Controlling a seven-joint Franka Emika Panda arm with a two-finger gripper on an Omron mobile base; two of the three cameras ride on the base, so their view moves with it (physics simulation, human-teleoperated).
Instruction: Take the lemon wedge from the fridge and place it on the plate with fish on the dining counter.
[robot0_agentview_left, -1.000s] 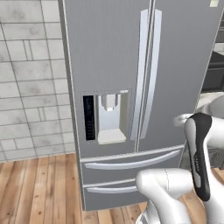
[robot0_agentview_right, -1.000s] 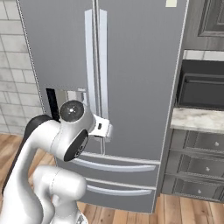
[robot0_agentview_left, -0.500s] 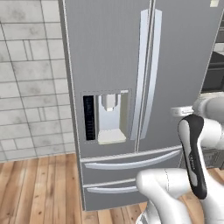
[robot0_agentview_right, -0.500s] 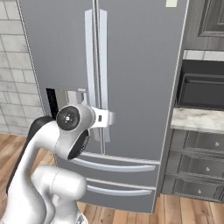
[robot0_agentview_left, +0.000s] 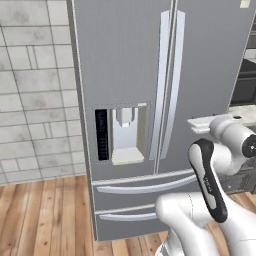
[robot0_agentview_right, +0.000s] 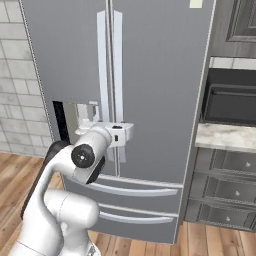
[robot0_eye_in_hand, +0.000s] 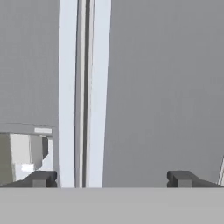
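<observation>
Your two-finger gripper (robot0_eye_in_hand: 111, 178) stood spread wide and empty, facing the tall grey French-door fridge (robot0_agentview_left: 150, 75). Its upright pale door handles (robot0_eye_in_hand: 84, 92), long axis vertical, lay just ahead, slightly left of centre. With both doors closed, the lemon wedge was presumably inside.

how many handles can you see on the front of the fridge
4: two vertical door handles, left and right of the centre seam of the fridge, and two curved drawer handles, upper and lower, partly hidden by the arm.
</observation>
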